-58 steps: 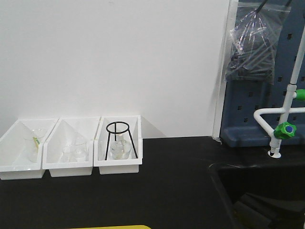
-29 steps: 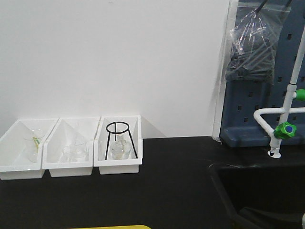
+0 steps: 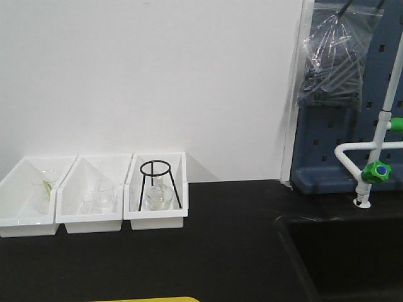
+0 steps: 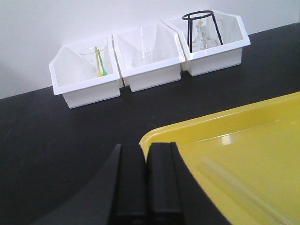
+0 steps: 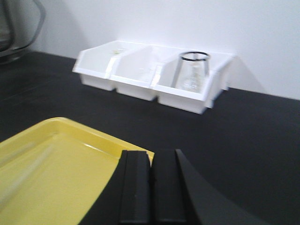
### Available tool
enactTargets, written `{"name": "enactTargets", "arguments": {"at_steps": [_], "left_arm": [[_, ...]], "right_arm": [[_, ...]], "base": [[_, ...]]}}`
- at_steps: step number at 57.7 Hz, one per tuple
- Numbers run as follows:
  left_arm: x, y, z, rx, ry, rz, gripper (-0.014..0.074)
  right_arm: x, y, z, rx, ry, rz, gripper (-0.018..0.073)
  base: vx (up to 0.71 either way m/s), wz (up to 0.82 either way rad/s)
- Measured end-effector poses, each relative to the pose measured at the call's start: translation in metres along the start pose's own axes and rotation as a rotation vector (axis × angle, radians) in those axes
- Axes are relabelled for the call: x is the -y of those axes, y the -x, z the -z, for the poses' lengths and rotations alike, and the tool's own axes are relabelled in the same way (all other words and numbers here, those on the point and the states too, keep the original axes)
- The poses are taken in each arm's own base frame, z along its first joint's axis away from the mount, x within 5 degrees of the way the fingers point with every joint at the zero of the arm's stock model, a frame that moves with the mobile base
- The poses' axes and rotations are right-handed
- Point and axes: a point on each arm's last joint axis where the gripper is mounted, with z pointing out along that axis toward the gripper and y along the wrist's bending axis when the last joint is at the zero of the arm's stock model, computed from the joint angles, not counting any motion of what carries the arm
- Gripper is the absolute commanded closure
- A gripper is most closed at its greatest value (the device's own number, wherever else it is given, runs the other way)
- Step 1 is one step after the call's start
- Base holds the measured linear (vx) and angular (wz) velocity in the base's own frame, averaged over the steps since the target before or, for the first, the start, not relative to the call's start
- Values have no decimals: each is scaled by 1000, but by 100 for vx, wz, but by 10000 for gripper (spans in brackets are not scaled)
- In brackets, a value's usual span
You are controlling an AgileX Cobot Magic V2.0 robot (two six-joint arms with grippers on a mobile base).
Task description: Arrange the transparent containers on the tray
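Left tool (image 4: 146, 187) and right tool (image 5: 151, 192) are both pressed together, holding nothing, over the yellow tray (image 4: 243, 140). Three white bins (image 3: 94, 195) stand far left on the table (image 3: 227, 251).

Three white bins (image 3: 94, 195) in row against back wall; black tripod stand (image 3: 155, 182) blocks rightmost bin. Bench (image 3: 227, 251) open between bins and yellow tray (image 4: 243, 154). Sink (image 3: 346, 258), faucet (image 3: 371, 167) obstruct right side.
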Motion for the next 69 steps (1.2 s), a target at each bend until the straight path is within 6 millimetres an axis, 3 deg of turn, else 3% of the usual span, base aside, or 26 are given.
{"name": "enactTargets", "arguments": {"at_steps": [13,23,32,69], "left_arm": [[0,0,0,0,0,1,603],[0,0,0,0,0,1,603],[0,0,0,0,0,1,603],[0,0,0,0,0,1,603]], "right_arm": [[24,-33,31,-10,-218,-31,571],[31,-53,58,64,-374,-5,571],[28,-53,75,199,-442,50,571],[29,-56,77,176,-464,52,571]], "base": [[0,0],[0,0],[0,0],[0,0]]}}
